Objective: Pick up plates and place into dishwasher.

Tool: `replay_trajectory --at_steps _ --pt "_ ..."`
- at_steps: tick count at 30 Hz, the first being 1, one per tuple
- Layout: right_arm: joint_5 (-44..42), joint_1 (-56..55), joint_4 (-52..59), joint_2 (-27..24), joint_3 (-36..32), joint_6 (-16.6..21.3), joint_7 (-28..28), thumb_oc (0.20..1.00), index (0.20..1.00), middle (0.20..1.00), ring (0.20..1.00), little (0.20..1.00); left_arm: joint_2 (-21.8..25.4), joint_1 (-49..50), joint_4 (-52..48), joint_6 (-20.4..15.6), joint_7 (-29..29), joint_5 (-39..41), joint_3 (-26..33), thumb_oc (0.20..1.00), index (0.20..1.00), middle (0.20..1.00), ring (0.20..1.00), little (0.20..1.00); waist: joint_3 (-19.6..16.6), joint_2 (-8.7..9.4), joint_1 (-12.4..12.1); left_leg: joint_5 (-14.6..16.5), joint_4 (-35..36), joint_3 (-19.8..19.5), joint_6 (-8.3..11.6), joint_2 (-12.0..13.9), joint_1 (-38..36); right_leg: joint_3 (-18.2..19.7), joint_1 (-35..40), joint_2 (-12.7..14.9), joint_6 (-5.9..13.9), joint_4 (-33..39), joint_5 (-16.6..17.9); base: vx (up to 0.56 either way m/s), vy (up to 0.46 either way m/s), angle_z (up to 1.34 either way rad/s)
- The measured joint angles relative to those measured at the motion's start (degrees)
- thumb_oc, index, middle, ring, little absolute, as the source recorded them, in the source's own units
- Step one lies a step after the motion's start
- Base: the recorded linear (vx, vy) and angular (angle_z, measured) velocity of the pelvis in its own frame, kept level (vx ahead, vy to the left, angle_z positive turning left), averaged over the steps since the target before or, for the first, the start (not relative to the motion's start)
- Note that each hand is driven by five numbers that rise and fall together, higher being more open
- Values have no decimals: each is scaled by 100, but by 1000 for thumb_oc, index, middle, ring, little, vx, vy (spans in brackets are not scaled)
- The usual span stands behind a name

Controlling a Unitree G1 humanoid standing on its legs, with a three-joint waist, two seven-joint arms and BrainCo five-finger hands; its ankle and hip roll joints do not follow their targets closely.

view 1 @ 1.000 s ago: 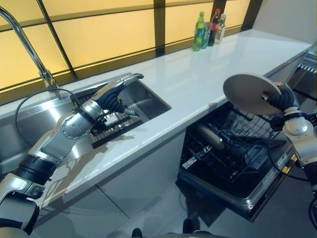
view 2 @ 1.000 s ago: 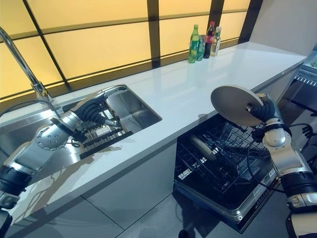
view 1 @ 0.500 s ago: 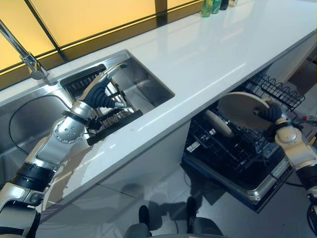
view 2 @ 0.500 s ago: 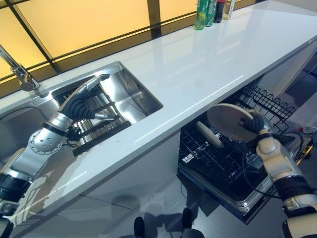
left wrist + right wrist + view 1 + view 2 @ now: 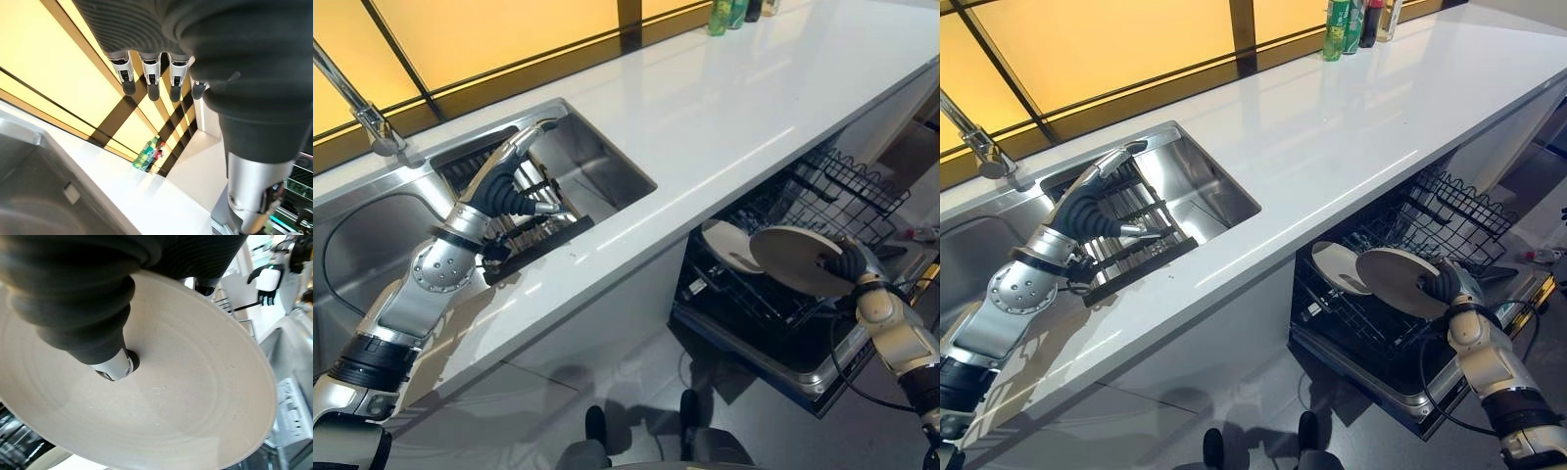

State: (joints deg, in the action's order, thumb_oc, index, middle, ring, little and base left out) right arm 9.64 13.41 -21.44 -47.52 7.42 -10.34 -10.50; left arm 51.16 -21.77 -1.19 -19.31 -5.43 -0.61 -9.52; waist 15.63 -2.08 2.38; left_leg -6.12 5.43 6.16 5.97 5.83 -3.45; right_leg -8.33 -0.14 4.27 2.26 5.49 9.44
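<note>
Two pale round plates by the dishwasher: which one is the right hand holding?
The nearer pale round plate, pinched by the right hand above the black wire rack. The other pale plate already stands in the rack, beside it.

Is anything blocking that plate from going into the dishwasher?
Nothing visible blocks it. The right hand holds the plate over the open rack. Another plate already stands there, just beside it, toward the counter.

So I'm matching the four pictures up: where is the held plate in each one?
Left eye view: plate, lower right, over the dishwasher rack, pinched by the right hand.
Right eye view: plate, lower right, same spot.
Left wrist view: not in it.
Right wrist view: plate, close up.
Shared landmark: the racked plate beside it.
</note>
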Motion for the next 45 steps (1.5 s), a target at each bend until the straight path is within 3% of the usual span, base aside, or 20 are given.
replay_trajectory --at_steps 10,16,20,30,36,45 --pt "-34 129 -176 -13 -386 -3 -972 200 200 200 200 200 2 -1 0 3 18 -76 127 1000 1000 1000 1000 1000 1 2 -4 4 0 2 1 1 -38 3 38 -3 -2 0 -5 0 0 0" --pt "-33 788 -862 -54 -295 43 -1128 200 200 200 200 200 12 -65 0 6 206 41 76 1000 1000 1000 1000 1000 -3 -4 -25 0 1 1 -25 0 6 -3 -1 10 6 0 3 -49 -15 1" --pt "-35 1673 -1776 -257 235 47 -1086 200 200 200 200 200 120 -261 -1 5 483 392 -291 1000 1000 1000 1000 1000 11 -31 -67 -36 -1 -5 -29 -5 151 -15 -137 16 28 0 27 -90 -48 1" --pt "-152 3392 -3834 -521 1370 4 -745 200 200 200 200 200 130 -626 -285 -2 1077 1369 -755 1000 1000 1000 1000 1000 474 -383 -396 -130 -34 -94 -59 -67 540 -170 -464 26 -61 -32 131 -96 -83 6" --pt "-260 3963 -4135 -520 1600 15 -525 200 200 200 200 200 142 -975 -412 -29 1080 1601 -832 1000 1000 1000 1000 1000 851 -507 -513 -184 -35 -180 -52 -71 769 -260 -640 31 -68 -33 153 -79 -41 8" --pt "-567 4181 -4600 -497 1819 38 111 200 200 200 200 200 182 -1382 -444 -130 984 1609 -984 1000 1000 1000 1000 1000 884 -548 -638 -205 -37 -186 -82 -133 916 -331 -777 98 -68 -35 154 -17 4 2"
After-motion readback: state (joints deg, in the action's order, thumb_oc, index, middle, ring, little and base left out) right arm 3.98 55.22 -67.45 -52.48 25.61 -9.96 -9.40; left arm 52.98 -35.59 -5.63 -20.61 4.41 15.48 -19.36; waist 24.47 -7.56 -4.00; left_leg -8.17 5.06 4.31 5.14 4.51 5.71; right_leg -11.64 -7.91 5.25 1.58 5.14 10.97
